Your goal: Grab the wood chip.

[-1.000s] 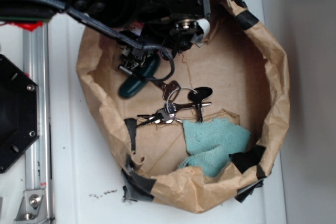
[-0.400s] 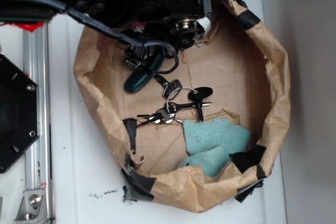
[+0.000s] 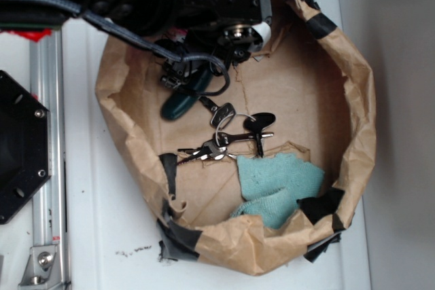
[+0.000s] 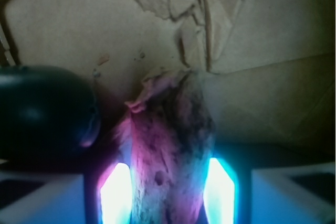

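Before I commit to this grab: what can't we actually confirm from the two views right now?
- Exterior view: the wood chip and gripper are hidden under the black arm.
- Wrist view: the wood chip runs off the bottom edge between the glowing fingers; whether they touch it is unclear through glare.
- Wrist view: the dark green handle is cut off at left.

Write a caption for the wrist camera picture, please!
Wood chip between the gripper's glowing fingers, beside a dark green handle.

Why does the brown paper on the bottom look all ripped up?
The brown paper floor is damaged: torn flaps curl up just beyond the streaky brown wood chip, which sits between the gripper's glowing fingers.
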`<state>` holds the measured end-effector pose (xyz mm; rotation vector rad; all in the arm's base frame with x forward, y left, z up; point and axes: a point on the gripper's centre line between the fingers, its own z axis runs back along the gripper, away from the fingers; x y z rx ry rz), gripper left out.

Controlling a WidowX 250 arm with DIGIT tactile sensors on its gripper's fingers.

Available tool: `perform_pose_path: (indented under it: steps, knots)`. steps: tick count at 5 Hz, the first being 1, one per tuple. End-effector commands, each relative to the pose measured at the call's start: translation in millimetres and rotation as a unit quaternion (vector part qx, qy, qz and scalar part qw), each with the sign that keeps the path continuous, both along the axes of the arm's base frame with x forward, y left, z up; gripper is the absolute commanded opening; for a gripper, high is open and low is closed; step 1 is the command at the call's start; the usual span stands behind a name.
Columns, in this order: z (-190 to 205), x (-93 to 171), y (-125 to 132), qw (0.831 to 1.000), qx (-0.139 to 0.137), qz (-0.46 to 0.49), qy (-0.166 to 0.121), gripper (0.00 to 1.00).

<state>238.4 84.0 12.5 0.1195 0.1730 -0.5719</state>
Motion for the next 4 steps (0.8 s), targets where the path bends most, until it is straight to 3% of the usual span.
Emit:
perform_pose_path:
  steps: [1,3,4]
  knots:
    - [101,20,-48,0.986,-0.071,0.060,-0.136,0.00]
    - [178,43,-69,0.984,-0.056,0.116,-0.121,0.00]
    - [162,50,-76,0.987,-0.043,0.114,-0.109,0.00]
